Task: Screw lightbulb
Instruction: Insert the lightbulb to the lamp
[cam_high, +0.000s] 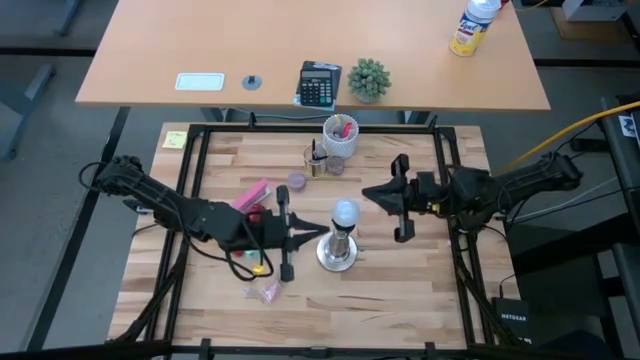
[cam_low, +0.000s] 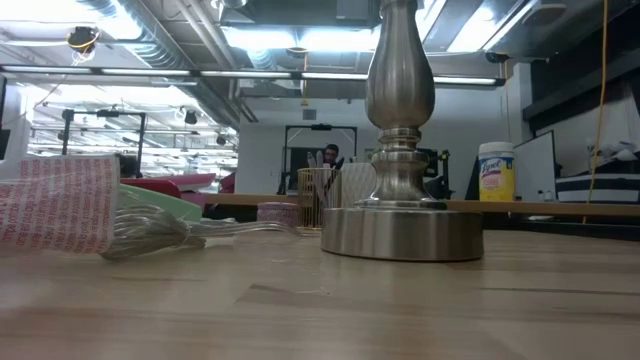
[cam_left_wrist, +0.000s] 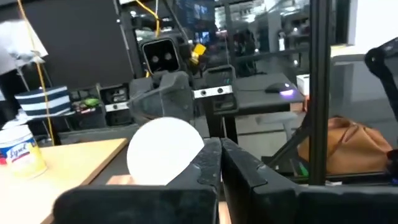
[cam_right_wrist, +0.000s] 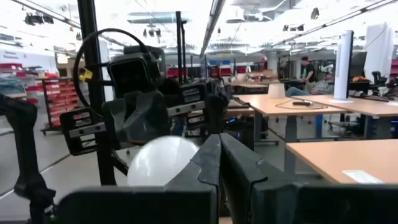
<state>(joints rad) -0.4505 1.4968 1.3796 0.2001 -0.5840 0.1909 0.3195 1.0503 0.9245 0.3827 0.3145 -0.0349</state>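
1. Nearest me on the table (cam_high: 400, 300) lies one crinkled wrapper (cam_high: 268, 292), well clear of the work.
2. Next comes the one socket stand (cam_high: 338, 258), upright in the middle. The one lightbulb (cam_high: 345, 211) sits on top of it, globe up, with its screw base hidden from me, so I cannot say how deep the thread is.
3. The left gripper (cam_high: 318, 237) sits just left of the stand, up by the globe. Its fingers are pressed together and hold nothing.
4. The right gripper (cam_high: 366, 192) hovers just right of the globe, slightly farther back. It is narrow too, and empty.
5. My judgement: the bulb needs turning home. I would spread one gripper's fingers wide, centre them on the globe, and close gently because frosted glass slips and cracks. Then I would twist in short turns, with the other gripper steadying the stand so the base does not spin.
6. Farther back stand two cups, one white cup (cam_high: 340, 135) and one mesh cup (cam_high: 318, 160).
7. Farthest, on the desk beyond, I count one calculator (cam_high: 320, 84) and one small plant (cam_high: 368, 79).
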